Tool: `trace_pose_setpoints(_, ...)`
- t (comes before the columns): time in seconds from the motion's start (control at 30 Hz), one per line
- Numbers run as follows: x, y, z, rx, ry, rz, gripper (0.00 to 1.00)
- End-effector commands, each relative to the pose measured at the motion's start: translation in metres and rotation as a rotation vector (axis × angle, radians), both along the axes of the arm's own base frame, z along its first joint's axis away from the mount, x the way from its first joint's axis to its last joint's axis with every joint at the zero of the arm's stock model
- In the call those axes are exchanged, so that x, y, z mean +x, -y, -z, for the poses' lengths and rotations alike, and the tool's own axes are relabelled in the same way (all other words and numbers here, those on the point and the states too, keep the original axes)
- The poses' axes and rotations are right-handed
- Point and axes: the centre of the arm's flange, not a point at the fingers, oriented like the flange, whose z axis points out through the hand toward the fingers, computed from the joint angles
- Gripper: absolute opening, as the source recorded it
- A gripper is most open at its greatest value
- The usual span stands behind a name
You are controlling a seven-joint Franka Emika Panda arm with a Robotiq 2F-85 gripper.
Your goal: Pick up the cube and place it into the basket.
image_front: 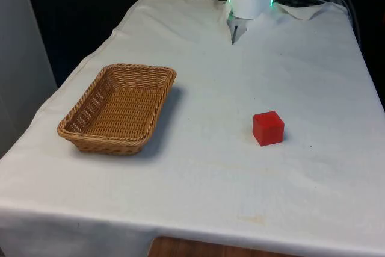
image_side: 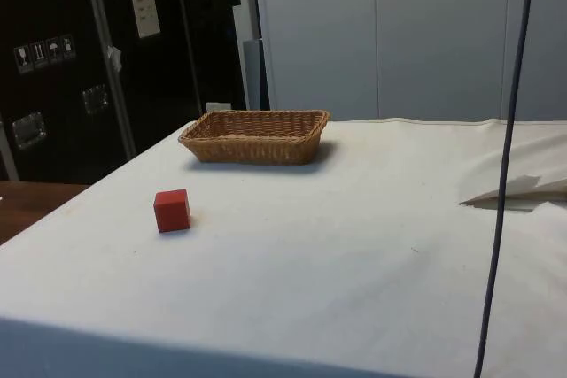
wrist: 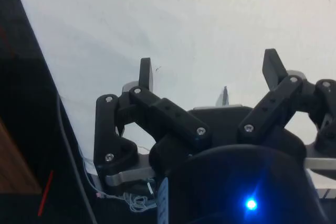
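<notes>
The cube (image_front: 267, 128), red, is left untouched on the table (image_front: 198, 173), well apart from the hand (wrist: 209, 74), whose fingers (wrist: 145, 74) are held apart with nothing between them above bare cloth, presumably so that a grasp can be started. Farther off, the wicker basket (image_front: 118, 108) is set open side up, well apart from the cube, ready for it to be dropped in. No writing or brand can be read on either; the cabinet stickers (image_side: 42, 51) in the side view cannot be made out.
</notes>
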Motion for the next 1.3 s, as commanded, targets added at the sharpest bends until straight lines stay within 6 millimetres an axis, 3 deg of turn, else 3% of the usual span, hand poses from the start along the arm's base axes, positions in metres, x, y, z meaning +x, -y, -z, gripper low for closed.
trace_pose_setpoints(0.0,0.003,-0.003,0.0,-0.003,-0.001,0.002,1.0)
trace_pose_setpoints(0.83,0.028,-0.026,0.013,-0.013,0.017,-0.066,1.0)
trace_pose_setpoints(1.27,0.044,-0.04,0.035,-0.037,0.076,-0.148,1.0)
